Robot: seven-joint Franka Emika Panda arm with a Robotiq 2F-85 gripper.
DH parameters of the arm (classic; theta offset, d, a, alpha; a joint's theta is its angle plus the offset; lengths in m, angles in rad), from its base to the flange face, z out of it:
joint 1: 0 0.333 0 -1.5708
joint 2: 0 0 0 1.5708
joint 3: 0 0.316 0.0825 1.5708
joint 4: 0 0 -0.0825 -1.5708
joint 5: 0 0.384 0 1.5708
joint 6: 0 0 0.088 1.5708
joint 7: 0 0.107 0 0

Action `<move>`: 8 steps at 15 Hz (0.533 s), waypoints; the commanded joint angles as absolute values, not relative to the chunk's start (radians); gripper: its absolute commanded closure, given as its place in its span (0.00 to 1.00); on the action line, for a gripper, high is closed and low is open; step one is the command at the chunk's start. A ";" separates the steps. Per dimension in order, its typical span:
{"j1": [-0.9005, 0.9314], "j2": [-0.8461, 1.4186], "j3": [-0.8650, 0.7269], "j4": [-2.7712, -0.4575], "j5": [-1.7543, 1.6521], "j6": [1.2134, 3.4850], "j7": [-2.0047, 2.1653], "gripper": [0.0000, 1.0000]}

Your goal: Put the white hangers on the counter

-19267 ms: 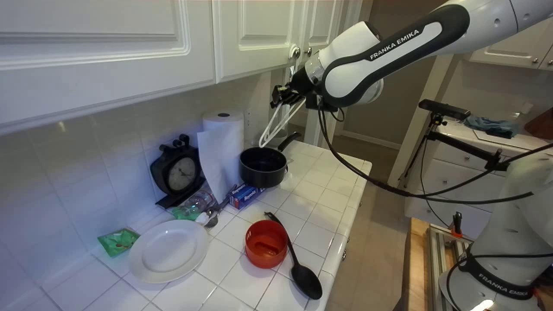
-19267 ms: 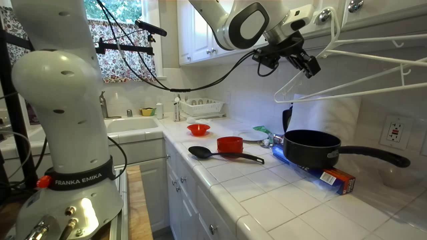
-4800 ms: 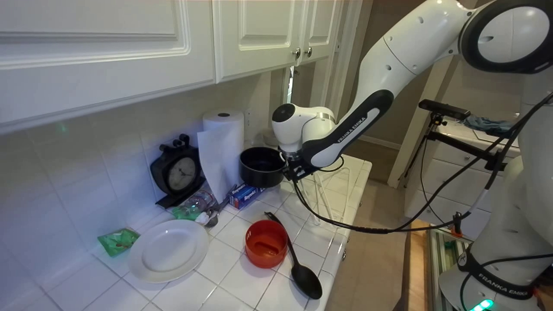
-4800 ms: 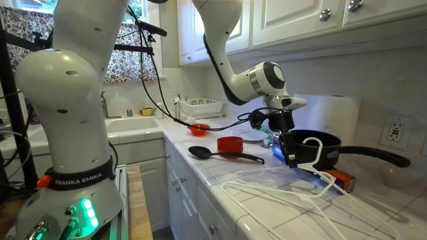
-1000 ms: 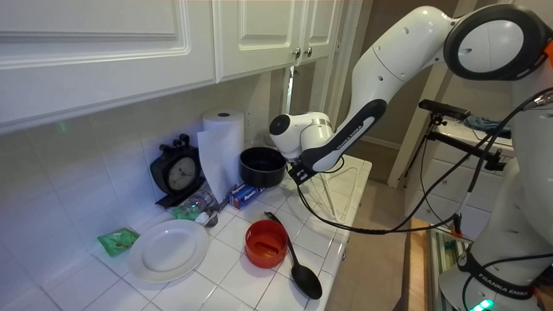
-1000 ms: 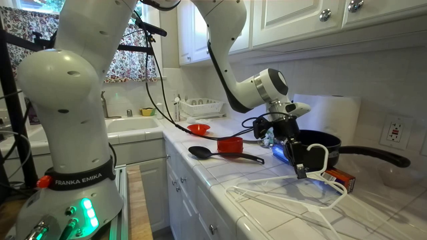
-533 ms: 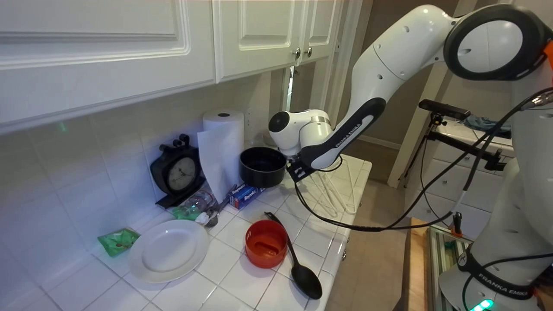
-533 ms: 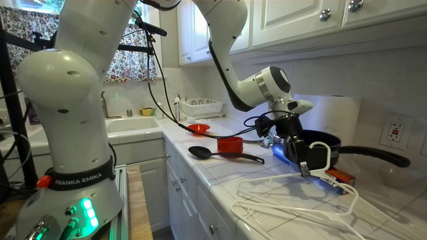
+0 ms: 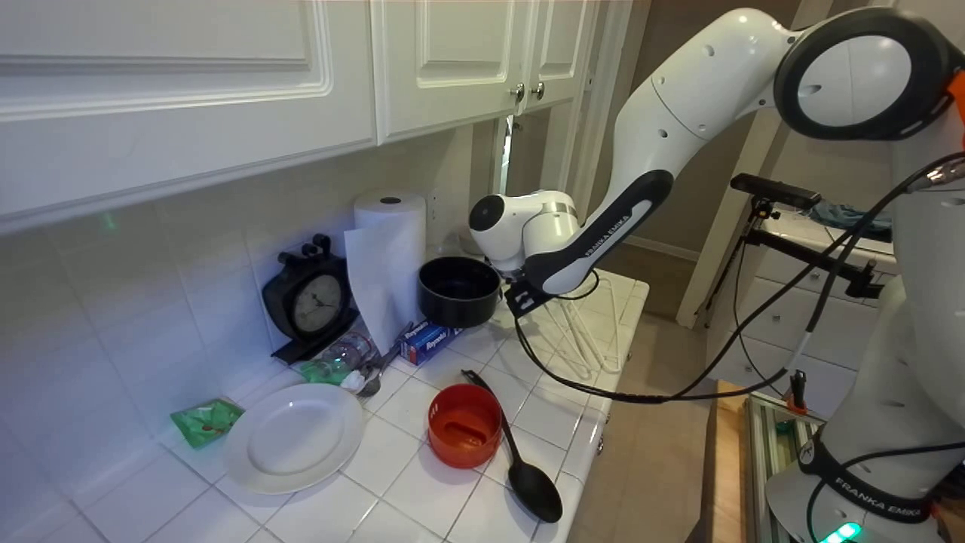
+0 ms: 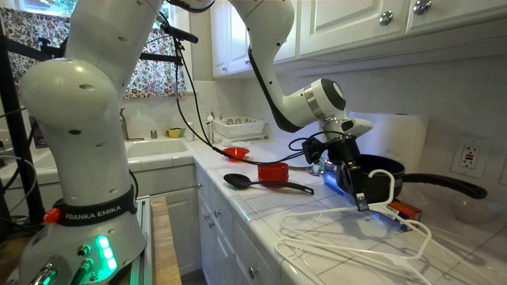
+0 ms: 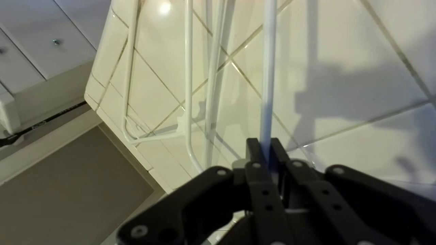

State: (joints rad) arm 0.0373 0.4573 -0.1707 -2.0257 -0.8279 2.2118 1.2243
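Gripper pinches one bar of the white hangers — over the tiled counter.

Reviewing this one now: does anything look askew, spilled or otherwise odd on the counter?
Yes: the black saucepan appears to sit on the blue Reynolds box rather than flat on the counter, an unsteady perch; in an exterior view the box's orange end pokes out past it. No spill or breakage stands out.

Two red containers, one saucepan
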 commanded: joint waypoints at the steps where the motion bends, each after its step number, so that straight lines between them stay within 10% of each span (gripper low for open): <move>1: 0.029 0.464 -0.168 -2.007 -0.808 2.168 1.239 0.95; 8: 0.017 0.476 -0.169 -1.992 -0.803 2.109 1.267 0.95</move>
